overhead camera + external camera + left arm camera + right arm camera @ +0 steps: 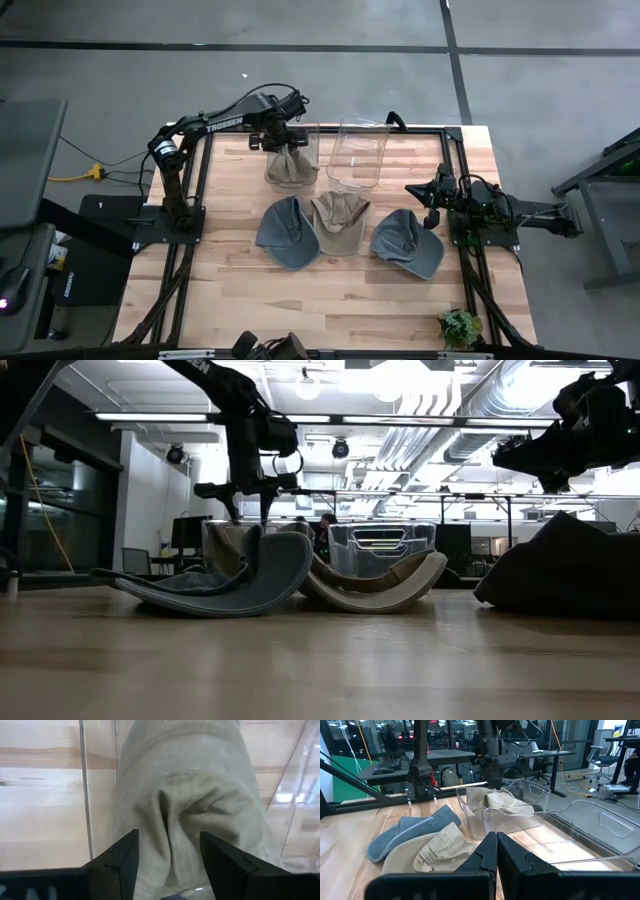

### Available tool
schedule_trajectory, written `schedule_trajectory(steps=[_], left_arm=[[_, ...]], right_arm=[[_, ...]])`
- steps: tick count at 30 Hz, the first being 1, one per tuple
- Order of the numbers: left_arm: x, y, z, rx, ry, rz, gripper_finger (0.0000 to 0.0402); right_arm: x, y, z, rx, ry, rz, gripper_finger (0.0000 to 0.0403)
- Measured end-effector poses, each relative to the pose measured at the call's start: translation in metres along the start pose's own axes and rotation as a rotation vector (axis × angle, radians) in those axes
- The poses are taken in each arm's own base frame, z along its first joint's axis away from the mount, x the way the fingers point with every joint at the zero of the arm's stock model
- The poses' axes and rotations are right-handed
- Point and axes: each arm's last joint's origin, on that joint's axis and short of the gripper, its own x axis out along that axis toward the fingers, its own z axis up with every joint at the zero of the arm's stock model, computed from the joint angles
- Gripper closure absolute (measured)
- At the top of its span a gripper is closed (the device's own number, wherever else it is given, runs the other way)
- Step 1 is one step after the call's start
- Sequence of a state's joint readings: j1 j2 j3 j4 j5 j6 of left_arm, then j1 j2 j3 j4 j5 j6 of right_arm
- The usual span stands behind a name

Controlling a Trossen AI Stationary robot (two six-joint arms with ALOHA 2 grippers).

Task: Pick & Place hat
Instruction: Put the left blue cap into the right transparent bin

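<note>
The left hand (285,136) hangs over a clear plastic bin (292,160) at the back of the light wooden tabletop (340,290). Its two dark fingers (122,862) are spread apart, with nothing between them. Right under them, inside the bin, lies a soft tan cloth hat (195,810). The cloth is creased and bunched up in the middle, and its sides look round and smooth. The fingers sit just above the hat, and it is hard to say if they touch it.

A second clear plastic bin (358,155) stands just beside the first one, and no hat shows in it.

Three more hats lie in a row in the middle of the tabletop. A floppy blue-grey cloth hat (285,232) is on the left. A crumpled beige cloth hat (339,222) is in the middle, touching it. Another blue-grey hat (408,242), round like a dome, is on the right.

The right hand (432,205) waits near the right edge of the tabletop, beside that last hat. Its dark fingers (485,855) are pressed together and hold nothing.

A small green leafy plant (460,327) sits at the front right corner.
</note>
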State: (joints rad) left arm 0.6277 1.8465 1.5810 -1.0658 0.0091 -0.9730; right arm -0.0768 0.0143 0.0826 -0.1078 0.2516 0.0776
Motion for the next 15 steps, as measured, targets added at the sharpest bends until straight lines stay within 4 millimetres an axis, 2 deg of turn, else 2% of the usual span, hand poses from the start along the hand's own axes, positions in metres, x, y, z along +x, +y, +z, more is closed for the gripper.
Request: schedule_trajectory(steps=[3, 15], left_arm=[[-0.007, -0.003, 0.002, 0.012, -0.006, -0.009, 0.0215], [-0.060, -0.019, 0.012, 0.040, -0.070, -0.124, 0.0215]], right_arm=[[0.000, 0.000, 0.000, 0.000, 0.000, 0.000, 0.0402], [0.000, 0.000, 0.000, 0.000, 0.000, 0.000, 0.0402]])
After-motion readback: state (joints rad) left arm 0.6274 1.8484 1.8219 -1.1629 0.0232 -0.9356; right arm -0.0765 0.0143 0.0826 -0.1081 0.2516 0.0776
